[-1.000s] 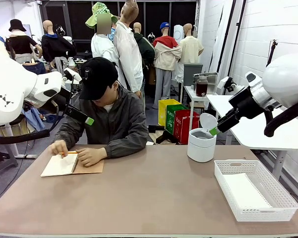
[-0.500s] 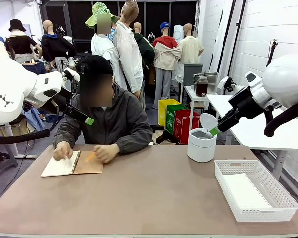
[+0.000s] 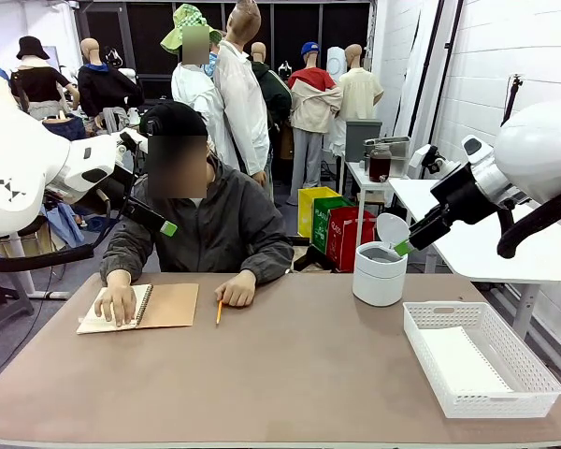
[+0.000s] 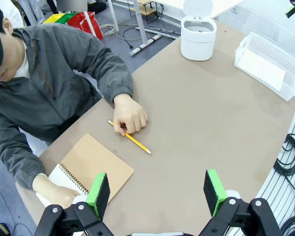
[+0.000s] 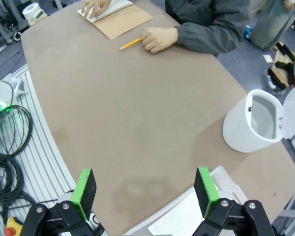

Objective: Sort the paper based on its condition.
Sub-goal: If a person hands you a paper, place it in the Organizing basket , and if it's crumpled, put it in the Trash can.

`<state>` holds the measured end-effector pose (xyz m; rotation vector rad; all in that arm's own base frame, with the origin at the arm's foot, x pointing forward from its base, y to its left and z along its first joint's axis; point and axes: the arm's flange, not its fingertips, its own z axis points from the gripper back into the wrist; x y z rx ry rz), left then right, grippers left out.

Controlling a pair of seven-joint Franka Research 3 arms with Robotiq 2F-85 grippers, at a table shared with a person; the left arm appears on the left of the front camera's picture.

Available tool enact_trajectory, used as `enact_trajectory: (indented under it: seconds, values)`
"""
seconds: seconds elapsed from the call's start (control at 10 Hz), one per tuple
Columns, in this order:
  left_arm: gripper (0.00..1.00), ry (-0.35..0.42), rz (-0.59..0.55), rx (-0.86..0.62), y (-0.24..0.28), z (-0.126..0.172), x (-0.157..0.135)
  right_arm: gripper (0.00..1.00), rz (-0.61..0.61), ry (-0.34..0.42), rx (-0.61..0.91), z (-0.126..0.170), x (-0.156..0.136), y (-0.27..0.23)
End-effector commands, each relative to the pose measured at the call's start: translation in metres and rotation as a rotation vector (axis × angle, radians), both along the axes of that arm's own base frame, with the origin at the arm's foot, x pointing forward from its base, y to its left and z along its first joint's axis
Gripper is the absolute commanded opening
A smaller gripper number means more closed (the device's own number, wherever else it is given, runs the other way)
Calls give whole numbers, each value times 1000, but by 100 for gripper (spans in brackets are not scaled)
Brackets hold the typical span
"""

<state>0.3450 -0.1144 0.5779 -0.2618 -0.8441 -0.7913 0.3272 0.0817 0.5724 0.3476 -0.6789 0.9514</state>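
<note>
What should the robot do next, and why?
Probably just wait with both grippers open. The person's hand lies flat on the page of the notebook, the pencil is set down on the table, and no loose sheet is out to pick up. The white basket already holds paper.

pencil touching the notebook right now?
Apart. The left wrist view shows bare table between the pencil and the notebook; the person's hand rests on the pencil's far end.
</note>
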Motion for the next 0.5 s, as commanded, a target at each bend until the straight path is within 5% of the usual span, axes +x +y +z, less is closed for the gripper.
enact_trajectory:
  seconds: [0.0,0.4]
  values:
    - [100,9,-2,-2,1,1,0,100,6,1,-3,1,1,0]
    - [100,9,-2,-2,1,1,0,100,6,1,-3,1,1,0]
